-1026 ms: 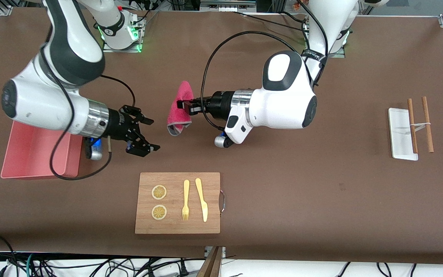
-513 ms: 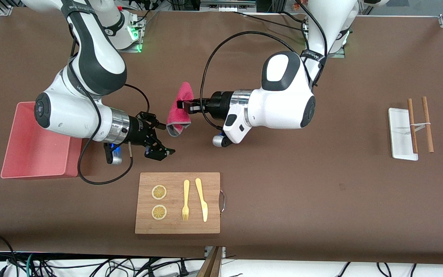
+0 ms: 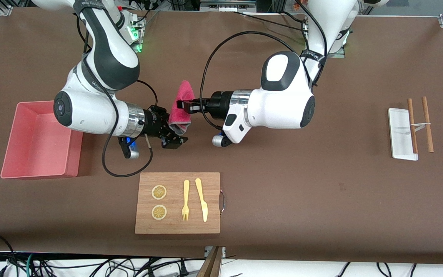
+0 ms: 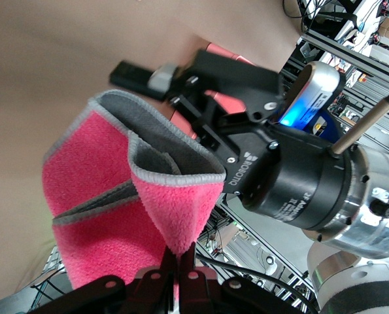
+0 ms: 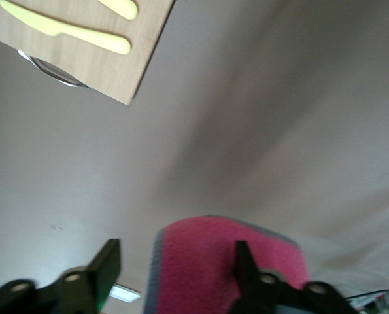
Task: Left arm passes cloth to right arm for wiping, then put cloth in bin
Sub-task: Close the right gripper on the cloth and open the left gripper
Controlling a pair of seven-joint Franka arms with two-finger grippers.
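Pink and soft, the cloth point(image 3: 180, 109) hung in the air over the bare middle of the table point(image 3: 283, 173), beyond the wooden board point(image 3: 178, 202), pinched at one edge by the left gripper point(image 3: 180, 104), whose fingers were pressed together on it. The right gripper point(image 3: 171, 132) was at about 7 o'clock from it, its fingers spread wide around the hanging lower part. To do the handover well, I think the right gripper should close on a thick fold of the towel and only then the left should let go. The bin point(image 3: 71, 154) stood toward the right arm's end, at 9 o'clock. Whether the right fingers point(image 5: 246, 261) already touched the cloth was hard to tell, because that wrist view was blurred.
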